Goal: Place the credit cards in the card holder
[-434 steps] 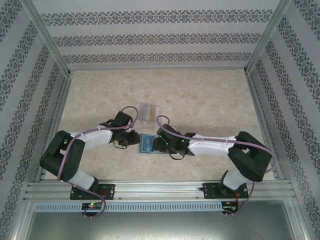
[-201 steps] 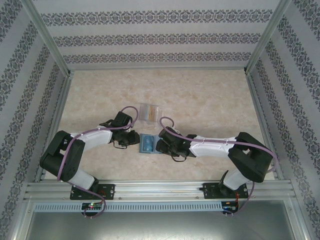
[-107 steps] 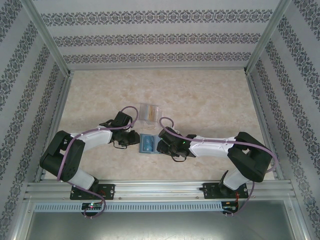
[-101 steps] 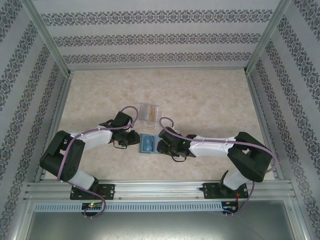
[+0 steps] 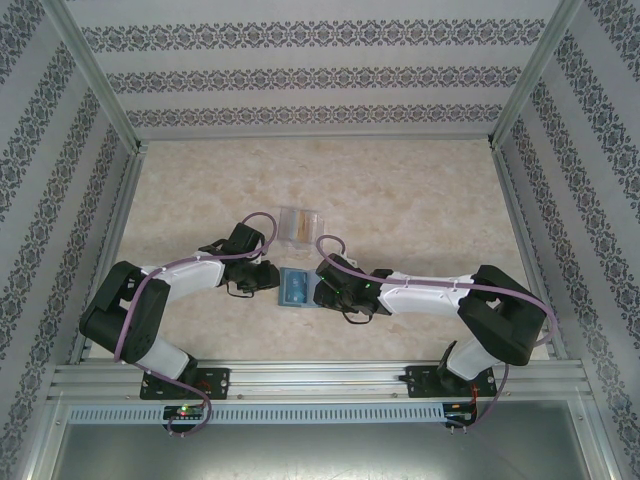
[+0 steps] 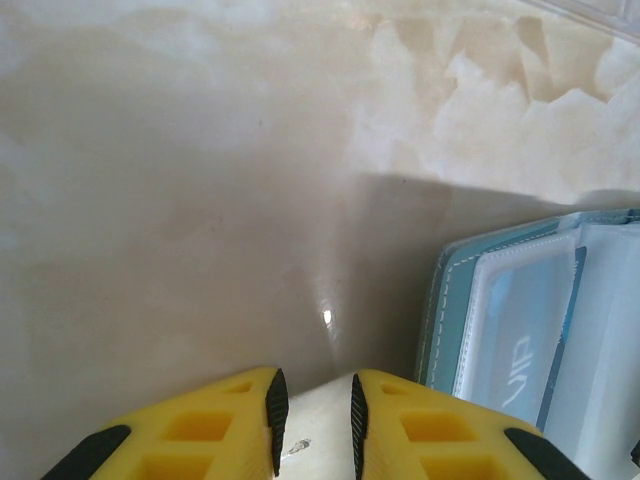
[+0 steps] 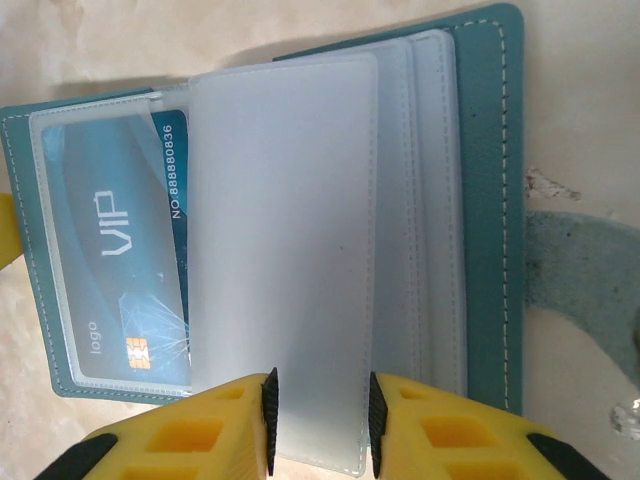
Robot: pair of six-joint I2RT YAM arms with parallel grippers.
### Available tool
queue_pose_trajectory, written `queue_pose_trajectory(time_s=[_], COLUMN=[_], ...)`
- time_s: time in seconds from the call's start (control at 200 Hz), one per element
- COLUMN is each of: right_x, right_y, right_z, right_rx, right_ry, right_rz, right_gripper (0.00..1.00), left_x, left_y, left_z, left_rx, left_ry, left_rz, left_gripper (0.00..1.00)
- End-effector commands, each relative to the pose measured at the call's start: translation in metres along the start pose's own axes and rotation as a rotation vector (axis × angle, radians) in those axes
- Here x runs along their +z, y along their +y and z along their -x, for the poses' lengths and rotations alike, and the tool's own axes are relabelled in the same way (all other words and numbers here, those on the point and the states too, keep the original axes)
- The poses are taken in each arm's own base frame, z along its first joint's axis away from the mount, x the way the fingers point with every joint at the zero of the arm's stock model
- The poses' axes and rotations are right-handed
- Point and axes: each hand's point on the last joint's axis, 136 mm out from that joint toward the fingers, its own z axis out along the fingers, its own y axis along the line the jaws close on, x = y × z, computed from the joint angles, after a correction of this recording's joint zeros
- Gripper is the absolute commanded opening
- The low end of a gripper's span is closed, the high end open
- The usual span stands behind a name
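The left gripper, its ribbed yellow fingers a slit apart, sits low over the marbled table; whether it holds anything I cannot tell. Just to its right lies the teal stitched card holder, open flat with its pages spread left to right. A blue VIP card lies lengthwise along the spine. The right gripper has crept to the right over the holder, its narrow jaws astride a frosted sleeve; grip unclear.
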Motion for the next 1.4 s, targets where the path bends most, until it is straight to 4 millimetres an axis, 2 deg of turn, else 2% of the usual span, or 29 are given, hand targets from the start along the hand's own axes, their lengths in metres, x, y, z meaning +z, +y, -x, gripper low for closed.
queue_pose_trajectory(time_s=[0.0,0.3,0.595,0.934,1.119,1.394], right_x=[-0.007,-0.007,-0.013,-0.011,-0.011,-0.002], right_y=[0.010,0.018,0.036,0.053,0.069,0.088], right_z=[0.008,0.012,0.019,0.022,0.023,0.018], right_rx=[-0.021,-0.029,-0.043,-0.039,-0.061,-0.082], right_ry=[-0.038,-0.050,-0.075,-0.077,-0.076,-0.063], right_rz=[0.015,0.046,0.111,0.170,0.217,0.271], right_gripper=[0.30,0.30,0.33,0.32,0.33,0.33], left_x=[0.007,0.008,0.007,0.005,0.001,-0.011], left_y=[0.017,0.017,0.017,0.013,-0.004,-0.006], left_z=[-0.027,-0.028,-0.027,-0.025,-0.024,-0.018], left_rx=[-0.022,-0.022,-0.018,-0.010,0.001,-0.030], left_ry=[0.096,0.096,0.094,0.093,0.079,0.039], left_rz=[0.032,0.032,0.033,0.018,-0.078,-0.130], left_gripper=[0.29,0.29,0.29,0.29,0.35,0.45])
